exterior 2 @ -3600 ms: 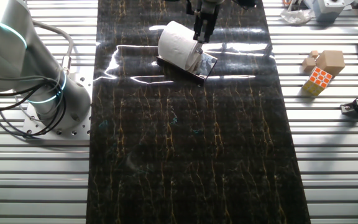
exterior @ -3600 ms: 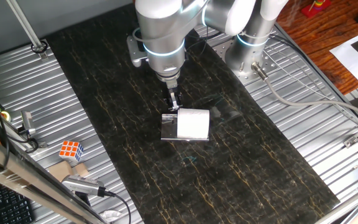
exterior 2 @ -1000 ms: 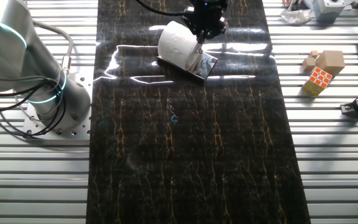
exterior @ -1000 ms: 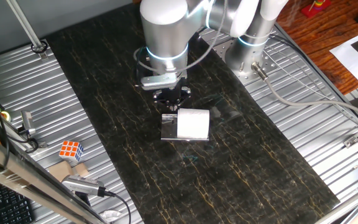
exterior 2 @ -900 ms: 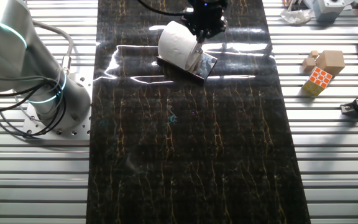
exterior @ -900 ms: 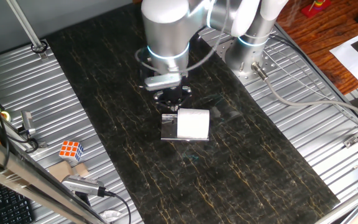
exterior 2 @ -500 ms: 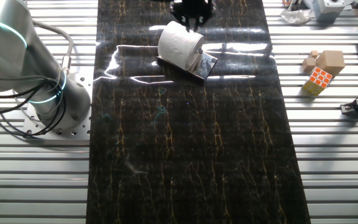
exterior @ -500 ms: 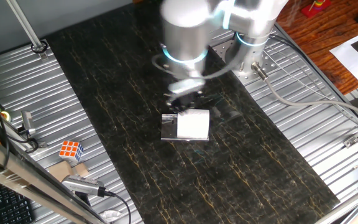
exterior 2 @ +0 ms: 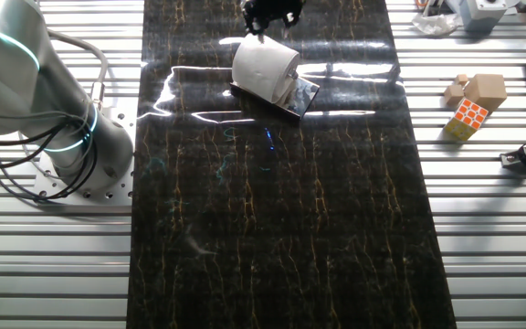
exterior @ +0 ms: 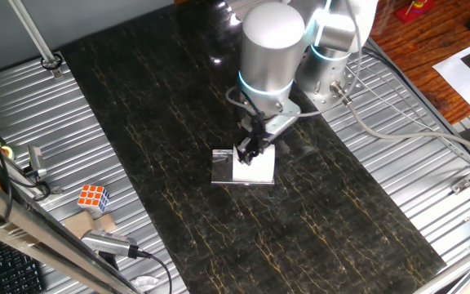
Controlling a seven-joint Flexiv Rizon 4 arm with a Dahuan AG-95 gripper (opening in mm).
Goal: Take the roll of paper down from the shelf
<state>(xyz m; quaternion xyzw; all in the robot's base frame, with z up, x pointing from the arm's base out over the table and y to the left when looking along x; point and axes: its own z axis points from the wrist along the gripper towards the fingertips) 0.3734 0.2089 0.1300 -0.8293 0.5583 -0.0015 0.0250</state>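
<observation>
The white roll of paper (exterior: 255, 167) lies on its side on the low clear shelf (exterior: 220, 169) in the middle of the dark mat. In the other fixed view the roll (exterior 2: 263, 64) rests on the shelf (exterior 2: 304, 95) near the mat's far end. My gripper (exterior: 247, 152) hangs just above the back of the roll, turned from its earlier heading. In the other fixed view the gripper (exterior 2: 268, 22) sits right behind the roll's top, its two fingertips apart and holding nothing.
A coloured puzzle cube (exterior: 93, 197) and wooden blocks (exterior 2: 478, 90) lie on the ribbed metal beside the mat. The arm's base (exterior 2: 71, 146) stands at the mat's side. Cables and clamps run along the table's edges.
The arm has moved a short way along the roll and its wrist has turned. The gripper has gone from beside the roll's end to above its back. The roll has not moved.
</observation>
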